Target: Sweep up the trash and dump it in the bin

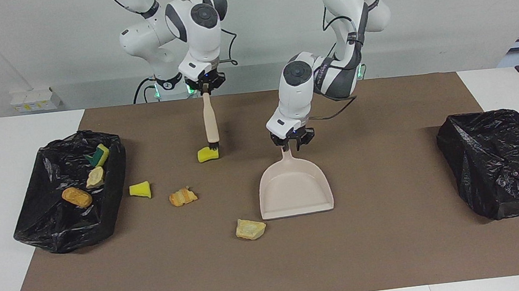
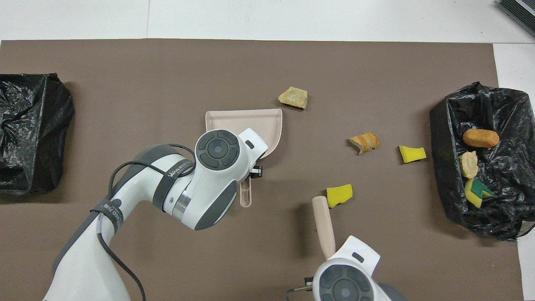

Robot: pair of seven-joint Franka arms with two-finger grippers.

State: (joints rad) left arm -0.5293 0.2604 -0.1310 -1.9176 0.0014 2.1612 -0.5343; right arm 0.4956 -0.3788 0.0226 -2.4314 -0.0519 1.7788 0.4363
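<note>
**Foam and crumbs — light pieces, pushed rather than picked**

Yellow foam and bread scraps make up the trash, and four pieces lie loose on the brown mat (image 1: 395, 247) that covers the counter. Taking the dustpan (image 1: 294, 189) as landmark: a tan bread chunk (image 1: 250, 229) sits just beside its open lip, toward the right arm's end. A striped pastry bit (image 1: 183, 197) and a yellow sponge wedge (image 1: 140, 190) lie farther that way, about level with the pan. A second sponge chunk (image 1: 208, 154) lies nearer the robots than the pan, below the raised brush's handle end. Three more pieces already rest in the bin (image 1: 71, 191) at the right arm's end; a second black bag (image 1: 502, 163) sits at the left arm's end.

The right claw (image 1: 205, 87) is clamped on the top of the brush handle, brush held roughly level. The left claw (image 1: 292, 143) is open at the dustpan's handle, the pan lying flat on the mat.

Handling, as I judge it: everything here is light. The sponge is soft and springy, likely to roll or skip ahead of the bristles; the bread and pastry are brittle and may shed crumbs — so short, low strokes suit them. None needs gripping. The hold belongs on the tool handles, with the pan's lip pressed down so pieces ride in, not under.
</note>
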